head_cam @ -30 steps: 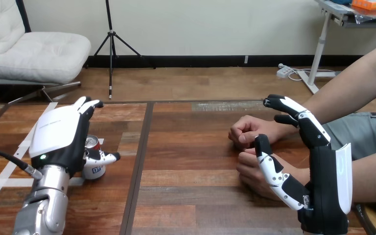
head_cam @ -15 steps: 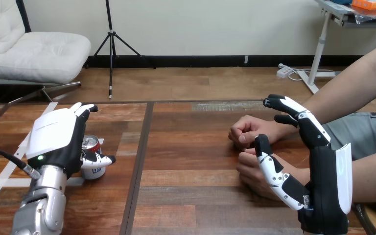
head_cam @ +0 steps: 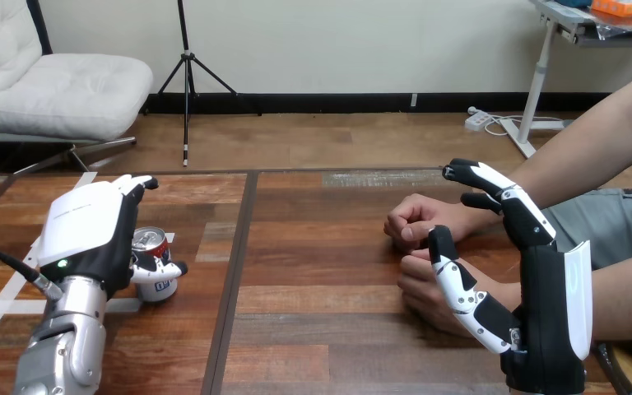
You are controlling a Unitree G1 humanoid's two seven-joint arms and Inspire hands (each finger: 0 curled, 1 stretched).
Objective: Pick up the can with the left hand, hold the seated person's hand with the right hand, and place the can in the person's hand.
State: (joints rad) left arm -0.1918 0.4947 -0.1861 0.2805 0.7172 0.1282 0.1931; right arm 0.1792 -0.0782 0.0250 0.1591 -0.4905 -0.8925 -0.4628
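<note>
A small red and white can (head_cam: 153, 243) stands upright on the wooden table (head_cam: 313, 271) at the left. My left hand (head_cam: 82, 234) sits just left of the can, open. Its thumb (head_cam: 161, 270) lies across the can's front and its fingers (head_cam: 135, 183) reach straight past the can's far side. The person's two hands rest on the table at the right as loose fists, one farther (head_cam: 415, 218) and one nearer (head_cam: 420, 288). My right hand (head_cam: 543, 317) stands upright and open beside them, its thumb in front of the nearer fist and its fingers above the farther wrist.
The person's forearms (head_cam: 592, 156) come in from the right edge. A dark seam (head_cam: 234, 271) runs down the table between the can and the person's hands. White tape strips (head_cam: 16, 288) mark the table's left part.
My left hand has slid left and a little lower, uncovering more of the can's top. The can, my right hand and the person's hands have stayed put.
</note>
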